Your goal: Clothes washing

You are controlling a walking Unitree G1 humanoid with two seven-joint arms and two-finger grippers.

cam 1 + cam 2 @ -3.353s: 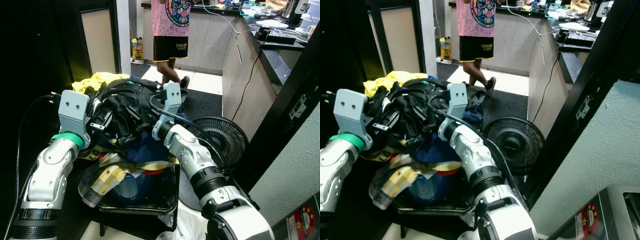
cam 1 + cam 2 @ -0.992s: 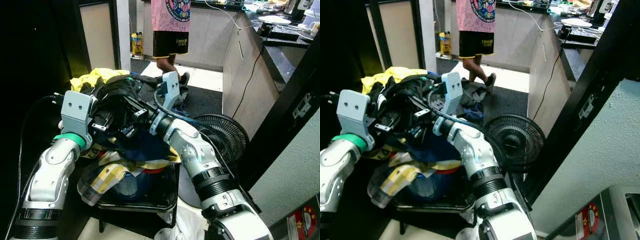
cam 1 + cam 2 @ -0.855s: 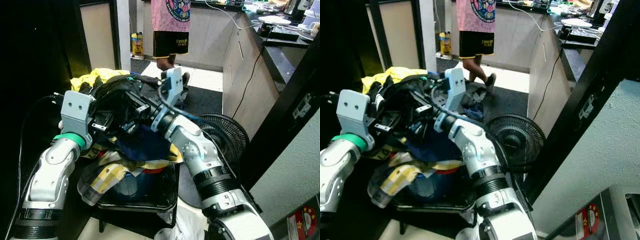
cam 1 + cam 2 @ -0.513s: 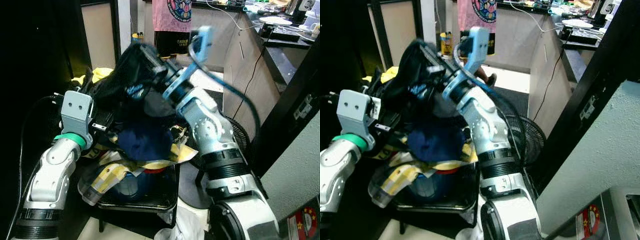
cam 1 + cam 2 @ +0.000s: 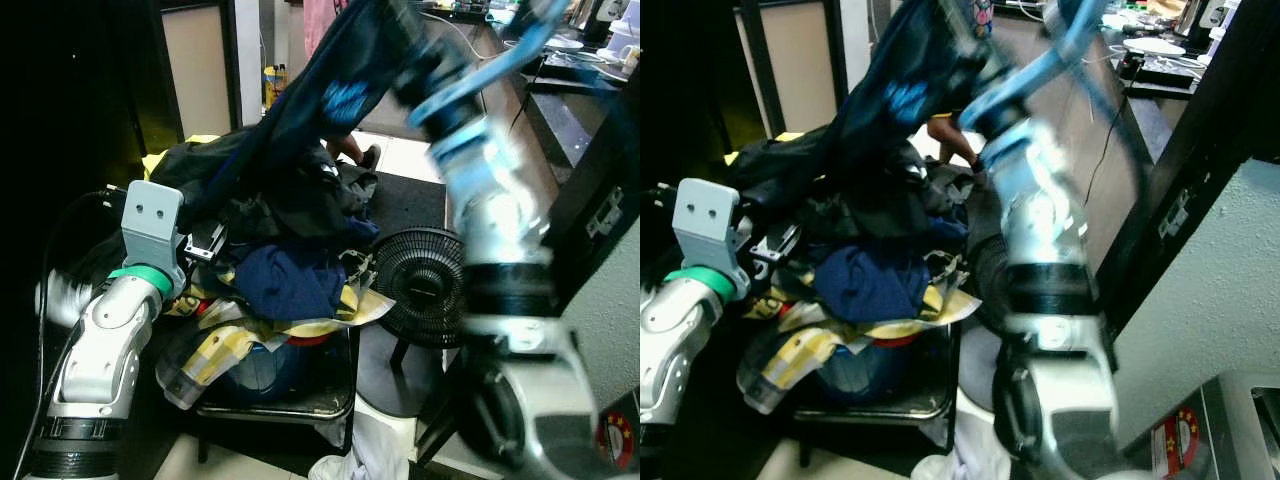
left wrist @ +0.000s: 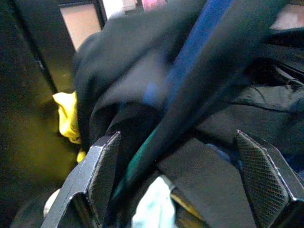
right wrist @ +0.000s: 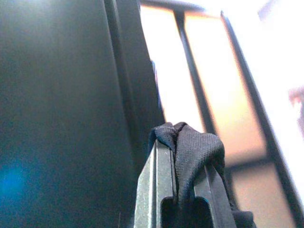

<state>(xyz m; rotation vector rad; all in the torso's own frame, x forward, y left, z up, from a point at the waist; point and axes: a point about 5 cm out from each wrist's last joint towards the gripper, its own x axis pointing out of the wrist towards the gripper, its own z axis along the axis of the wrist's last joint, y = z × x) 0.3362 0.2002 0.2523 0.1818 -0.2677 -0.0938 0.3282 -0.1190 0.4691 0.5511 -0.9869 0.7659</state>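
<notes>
A heap of clothes (image 5: 290,280) tops a black basket (image 5: 310,398). My right arm is raised high and blurred. Its gripper (image 7: 183,142) is shut on a bunched fold of a dark garment with a blue print (image 5: 330,95). The garment hangs stretched from the top of the view down to the heap. My left gripper (image 5: 212,240) rests at the heap's left side. In the left wrist view its fingers (image 6: 102,166) stand wide apart, open, with dark cloth (image 6: 204,118) lying between them.
A black floor fan (image 5: 425,280) stands right of the basket. A person's leg (image 5: 345,150) shows behind the hanging garment, in front of the kitchen counter (image 5: 500,120). A yellow garment (image 5: 160,160) lies at the heap's back left. White cloth (image 5: 360,460) lies on the floor.
My right arm has swung up from the heap to the top of the view, dragging the dark garment up with it. The left arm has stayed beside the heap.
</notes>
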